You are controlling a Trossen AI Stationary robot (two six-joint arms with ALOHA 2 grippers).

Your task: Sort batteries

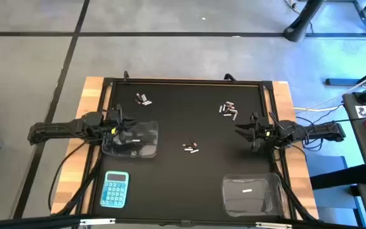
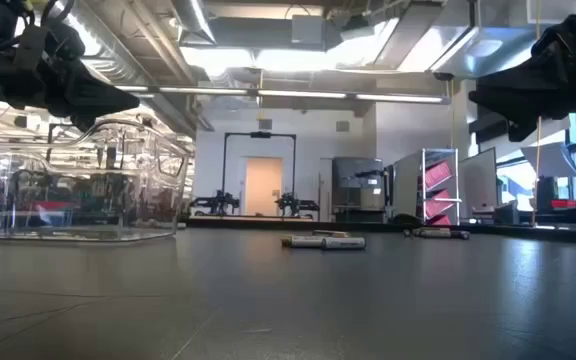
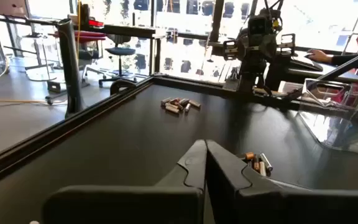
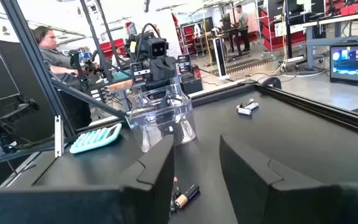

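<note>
Batteries [image 1: 190,147] lie in three small clusters on the counter [image 1: 170,121]: centre, far-left and far-right. The left tool [image 1: 121,121], fingers together, hangs over a clear tub [image 1: 142,143] at the left edge. The right tool [image 1: 243,131], fingers apart and empty, hovers near the right edge.

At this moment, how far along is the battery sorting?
Early. Done: the near-right tub seems to hold one pale item, probably a battery; the left tub is hard to read. In hand: nothing; the right gripper is open above the table, the left gripper shut over its tub. Left: three battery clusters, far-left, far-right and centre.
</note>
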